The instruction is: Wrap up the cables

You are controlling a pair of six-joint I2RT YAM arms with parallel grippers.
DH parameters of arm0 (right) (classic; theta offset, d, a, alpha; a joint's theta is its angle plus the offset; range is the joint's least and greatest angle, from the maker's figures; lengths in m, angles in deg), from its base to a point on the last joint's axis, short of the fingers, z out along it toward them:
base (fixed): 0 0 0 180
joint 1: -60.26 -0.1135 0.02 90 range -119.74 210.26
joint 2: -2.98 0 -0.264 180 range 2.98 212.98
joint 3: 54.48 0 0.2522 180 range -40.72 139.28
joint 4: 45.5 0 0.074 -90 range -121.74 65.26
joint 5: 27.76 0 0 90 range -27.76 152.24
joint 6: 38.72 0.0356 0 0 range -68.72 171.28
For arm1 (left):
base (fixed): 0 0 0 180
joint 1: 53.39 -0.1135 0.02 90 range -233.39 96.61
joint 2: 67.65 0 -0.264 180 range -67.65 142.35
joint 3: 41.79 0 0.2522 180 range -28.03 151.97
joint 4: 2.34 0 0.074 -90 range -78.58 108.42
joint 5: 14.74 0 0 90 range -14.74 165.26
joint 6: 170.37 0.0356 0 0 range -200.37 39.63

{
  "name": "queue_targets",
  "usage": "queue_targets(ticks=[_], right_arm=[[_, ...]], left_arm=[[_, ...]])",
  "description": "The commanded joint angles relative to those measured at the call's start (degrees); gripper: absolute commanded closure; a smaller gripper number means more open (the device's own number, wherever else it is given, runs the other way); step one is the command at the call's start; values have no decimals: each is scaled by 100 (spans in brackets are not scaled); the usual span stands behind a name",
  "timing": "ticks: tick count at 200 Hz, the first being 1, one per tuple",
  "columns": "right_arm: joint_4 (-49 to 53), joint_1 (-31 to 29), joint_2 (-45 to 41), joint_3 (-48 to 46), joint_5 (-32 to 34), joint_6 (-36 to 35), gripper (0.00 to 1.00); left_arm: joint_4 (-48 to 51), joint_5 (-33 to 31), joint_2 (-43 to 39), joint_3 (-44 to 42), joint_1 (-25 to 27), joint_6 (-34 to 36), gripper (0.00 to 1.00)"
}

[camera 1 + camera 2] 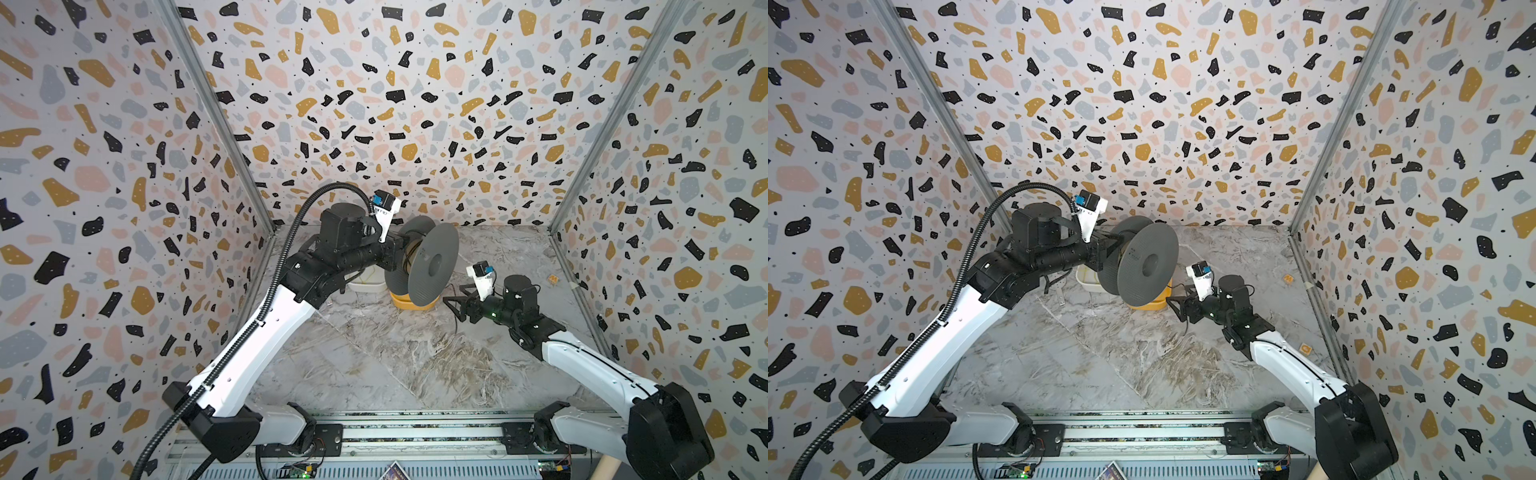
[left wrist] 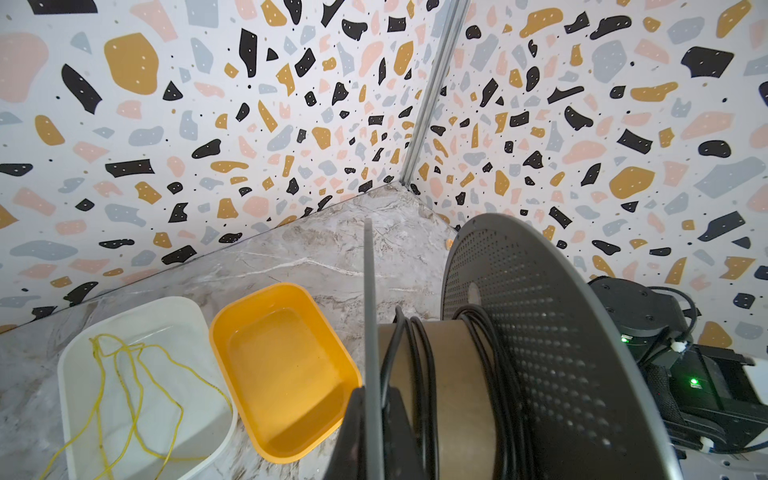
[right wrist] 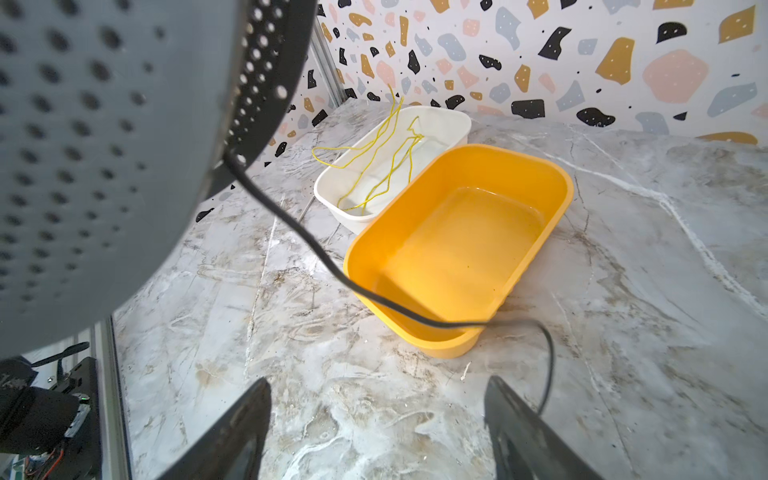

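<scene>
- The left end effector [image 2: 372, 395] is clenched on the rim of one flange of a grey spool [image 1: 432, 266]. It holds the spool off the bench [image 1: 374, 361], toward 12 o'clock in both top views.
- The black cable [image 2: 419, 361] is mostly wound in loops around the spool's brown core, between the two perforated flanges.
- One loose length of it leaves the spool, crosses the near rim of the yellow tray [image 3: 449, 349] and drops just beside one finger of the right end effector [image 3: 378, 399], outside the jaws. I cannot tell whether it touches that finger.
- The right end effector is well above the bench at about 4 o'clock from the spool. Its jaws are wide apart and grasp nothing.
- The yellow tray sits on the bench under the spool.
- The white tray [image 3: 436, 110] lies just beside the yellow tray at its 9 o'clock in both top views, with a thin yellow cord [image 3: 395, 109] tangled in it.
</scene>
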Motion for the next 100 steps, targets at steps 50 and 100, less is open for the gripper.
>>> queue_targets(ticks=[50,100], right_arm=[[-61,14,-338,-281,191,57,19],[-431,-20,-403,-513,259,319,19]], left_arm=[[-899,277,-361,337,-9,-332,100],[-1194,383,-359,401,-8,-553,100]])
